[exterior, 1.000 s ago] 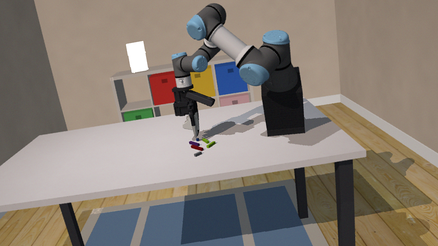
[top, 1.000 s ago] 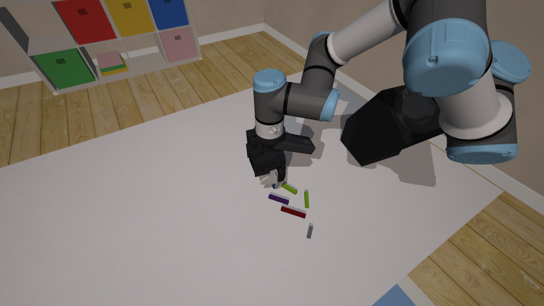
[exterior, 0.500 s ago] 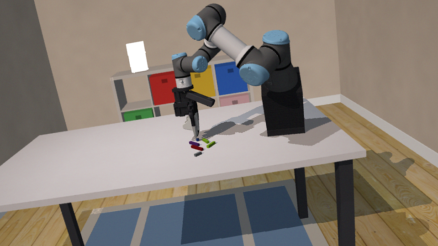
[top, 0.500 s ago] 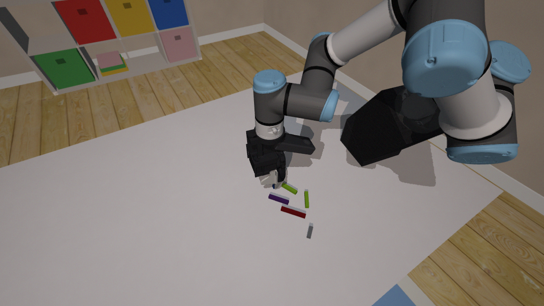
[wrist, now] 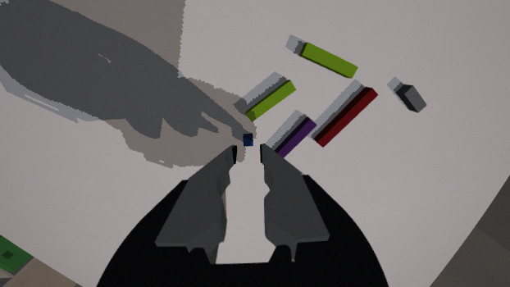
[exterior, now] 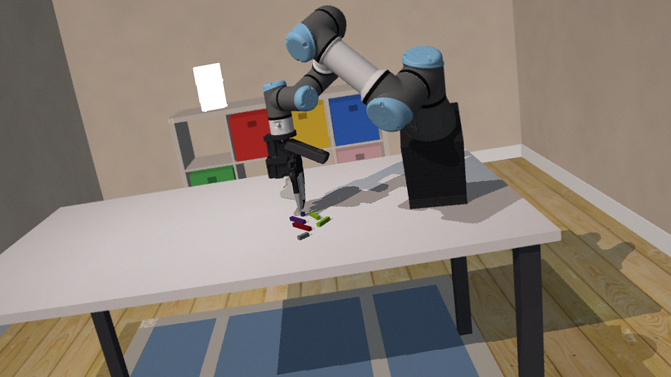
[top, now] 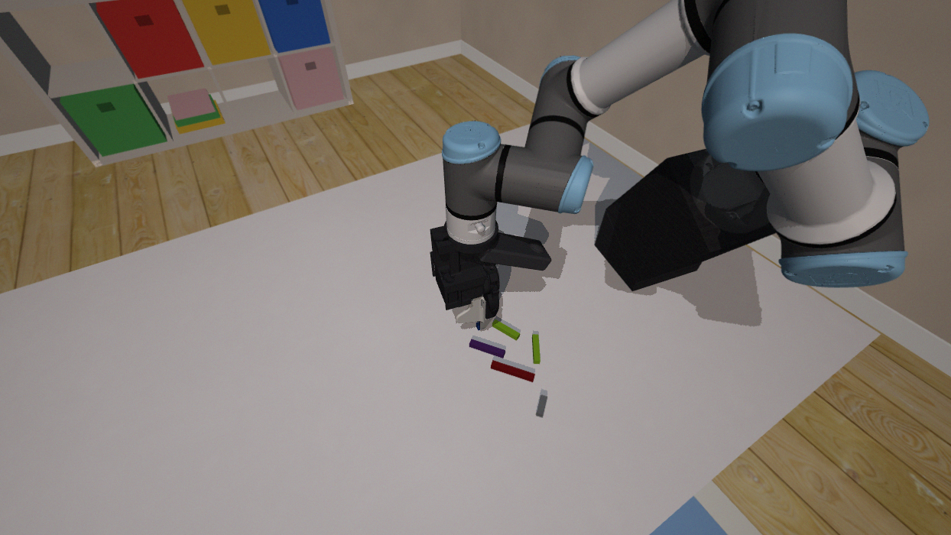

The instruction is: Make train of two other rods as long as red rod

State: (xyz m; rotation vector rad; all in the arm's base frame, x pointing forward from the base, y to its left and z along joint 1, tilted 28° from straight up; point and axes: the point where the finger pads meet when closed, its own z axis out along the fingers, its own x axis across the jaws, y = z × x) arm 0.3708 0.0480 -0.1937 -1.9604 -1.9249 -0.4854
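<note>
My gripper (top: 485, 324) (exterior: 302, 210) (wrist: 248, 146) is open by a narrow gap, pointing down low over the table. The small blue rod (top: 478, 325) (exterior: 302, 213) (wrist: 248, 139) lies between and just beyond the fingertips in the wrist view, partly hidden in the top view. One lime rod (top: 507, 329) (wrist: 271, 100) lies close beside it; another lime rod (top: 536, 349) (wrist: 329, 60) lies farther off at an angle. The purple rod (top: 486, 348) (wrist: 296, 136) lies near the right finger. The red rod (top: 511, 371) (wrist: 347, 116) lies beyond it, roughly parallel. No rods form a train.
The grey rod (top: 541, 404) (exterior: 303, 236) (wrist: 415, 98) lies apart beyond the red one. The white table (top: 265, 372) (exterior: 90, 255) carries the rods. The arm's black base (exterior: 435, 175) stands at the right in the exterior view. A shelf with coloured boxes stands behind the table.
</note>
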